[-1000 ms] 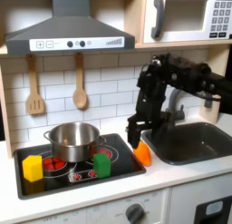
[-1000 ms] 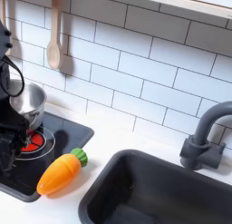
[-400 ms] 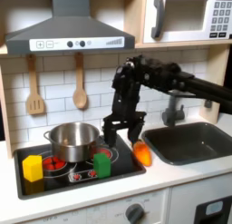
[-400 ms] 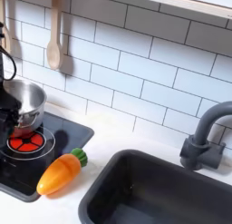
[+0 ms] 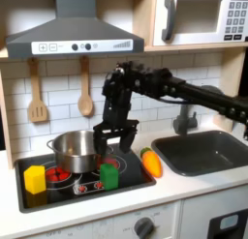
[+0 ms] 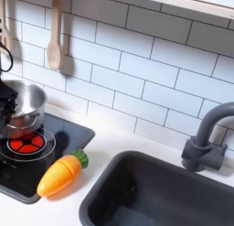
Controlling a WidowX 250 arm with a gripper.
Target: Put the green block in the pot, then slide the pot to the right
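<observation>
one green block [image 5: 109, 174], one pot [image 5: 77, 149], one open tool [image 5: 114, 138].

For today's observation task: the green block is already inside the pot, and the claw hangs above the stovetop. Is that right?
Not quite. In the first exterior view the green block stands on the stovetop in front of the pot, not inside it. The claw does hang above the stovetop.

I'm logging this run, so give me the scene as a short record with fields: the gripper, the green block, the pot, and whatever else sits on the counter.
gripper: open, hanging above the green block
green block: on the stovetop, in front of the pot, not yet inside it
pot: silver, on the back of the stovetop
yellow block: front of the stovetop at the first exterior view's left
carrot toy: lying between stovetop and sink
</observation>
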